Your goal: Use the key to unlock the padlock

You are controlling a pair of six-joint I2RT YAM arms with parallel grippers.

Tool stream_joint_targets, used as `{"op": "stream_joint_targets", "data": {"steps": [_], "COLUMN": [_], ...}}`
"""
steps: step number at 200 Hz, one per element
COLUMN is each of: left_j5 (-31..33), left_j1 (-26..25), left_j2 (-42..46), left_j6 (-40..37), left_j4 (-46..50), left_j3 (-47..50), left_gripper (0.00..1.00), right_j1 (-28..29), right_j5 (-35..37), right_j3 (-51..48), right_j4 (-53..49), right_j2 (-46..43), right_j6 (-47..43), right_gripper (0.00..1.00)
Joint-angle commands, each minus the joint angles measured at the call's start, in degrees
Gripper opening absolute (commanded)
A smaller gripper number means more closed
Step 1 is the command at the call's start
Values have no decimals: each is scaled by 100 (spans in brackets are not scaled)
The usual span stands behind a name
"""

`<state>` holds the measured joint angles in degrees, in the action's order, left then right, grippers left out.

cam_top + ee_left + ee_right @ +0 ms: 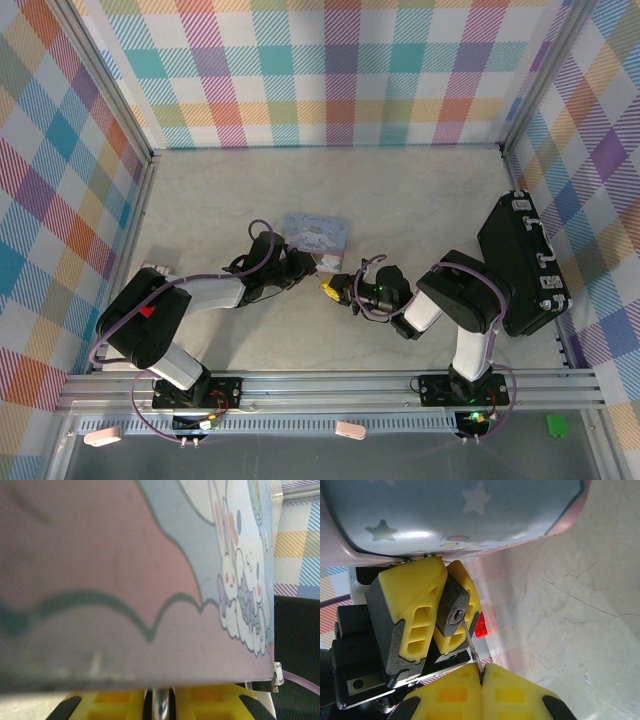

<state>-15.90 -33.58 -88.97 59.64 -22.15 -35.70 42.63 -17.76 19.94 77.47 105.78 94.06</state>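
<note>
Padlock: the padlock (453, 611) sat just below the near edge of the tin (317, 232), off the tabletop (420, 190) and clamped between yellow fingers.
Padlock facing: in the right wrist view its keyhole end pointed away from the tin, toward the right pincer. The dark body ran lengthwise from the tin's edge toward that pincer, leaning a little.
Shackle: in the left wrist view a thin silvery bar stood between the two yellow fingers, right under the tin's printed side.
Key: the key (470, 647) lay between the padlock and the right pincer, on the side away from the tin.
Key axis: its thin shaft ran in a nearly straight line from the right fingertips to the keyhole, tip toward the tin. The tip met the keyhole, but how deep it sat could not be told.
Left pincer: the left pincer (442, 607) was narrowly parted and clenched on the padlock body, one finger on each flat side, its tips almost touching the tin.
Right pincer: the right pincer (481, 672) was pressed fully together, pinching the key's head between its fingertips.
Case: a black case (525, 265) lay well to the right of the tin.
</note>
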Motion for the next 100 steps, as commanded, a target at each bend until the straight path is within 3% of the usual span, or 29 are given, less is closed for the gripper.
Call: {"op": "stream_joint_targets", "data": {"steps": [1, 100], "left_j5": [-167, -256], "left_j1": [54, 54], "left_j2": [93, 99], "left_j6": [74, 245], "left_j4": [-403, -663], "left_j3": [59, 245], "left_gripper": [4, 4], "right_j1": [-36, -71], "right_j5": [-96, -26], "right_j3": [1, 8], "right_j4": [312, 312], "right_j2": [-154, -146], "right_j6": [33, 86], "right_gripper": [0, 0]}}
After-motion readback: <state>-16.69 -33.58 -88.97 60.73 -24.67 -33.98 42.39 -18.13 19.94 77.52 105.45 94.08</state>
